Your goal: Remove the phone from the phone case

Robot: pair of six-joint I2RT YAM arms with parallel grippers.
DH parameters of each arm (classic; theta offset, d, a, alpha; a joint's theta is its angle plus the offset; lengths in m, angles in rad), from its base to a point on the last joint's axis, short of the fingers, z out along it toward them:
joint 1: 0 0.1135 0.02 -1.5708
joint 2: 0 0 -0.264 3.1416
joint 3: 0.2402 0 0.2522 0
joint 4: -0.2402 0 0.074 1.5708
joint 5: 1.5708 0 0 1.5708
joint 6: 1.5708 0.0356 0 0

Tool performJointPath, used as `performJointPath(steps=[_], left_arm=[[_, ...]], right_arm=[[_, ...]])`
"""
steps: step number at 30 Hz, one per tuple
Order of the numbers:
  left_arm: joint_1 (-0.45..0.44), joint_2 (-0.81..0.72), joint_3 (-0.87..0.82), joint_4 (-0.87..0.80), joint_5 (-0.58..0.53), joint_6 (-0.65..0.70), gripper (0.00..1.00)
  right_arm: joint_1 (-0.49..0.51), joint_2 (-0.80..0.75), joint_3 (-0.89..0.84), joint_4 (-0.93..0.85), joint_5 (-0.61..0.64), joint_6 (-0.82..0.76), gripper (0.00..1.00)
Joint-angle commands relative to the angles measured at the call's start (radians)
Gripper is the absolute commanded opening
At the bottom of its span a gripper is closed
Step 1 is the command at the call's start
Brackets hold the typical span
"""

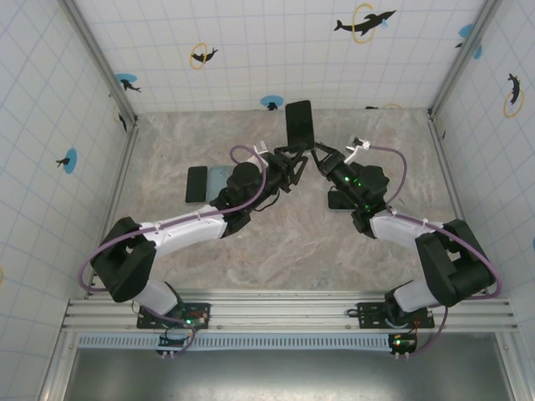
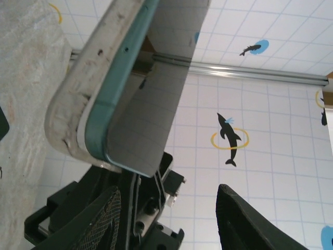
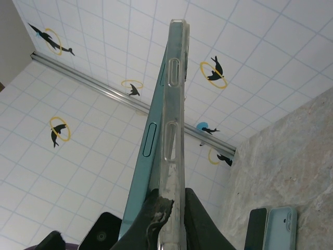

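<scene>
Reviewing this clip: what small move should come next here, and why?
Probably close the left claw on the freed corner of the teal phone and ease it away. That corner sits lifted out of the clear case, the left claw stands open beside it, and the right claw is clamped on the case.

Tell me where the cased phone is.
In the top view the cased phone is held aloft over the table, centre back, its lower end pinched in the right arm's fingers, the left arm's fingers close beside it.
</scene>
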Motion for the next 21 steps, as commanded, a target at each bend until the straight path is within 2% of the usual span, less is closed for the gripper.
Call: performJointPath(steps=[1, 6, 21], left_arm=[[-0.002, -0.028, 0.023, 0.004, 0.000, 0.007, 0.51], [-0.002, -0.027, 0.036, -0.025, 0.005, 0.015, 0.51], [0.017, 0.009, 0.026, 0.047, -0.012, -0.007, 0.48]], right_arm=[[-0.005, -0.008, -0.007, 0.132, 0.003, 0.029, 0.00], [-0.004, -0.005, 0.003, 0.138, -0.008, 0.031, 0.00], [0.013, -0.030, 0.005, 0.130, -0.026, -0.003, 0.00]])
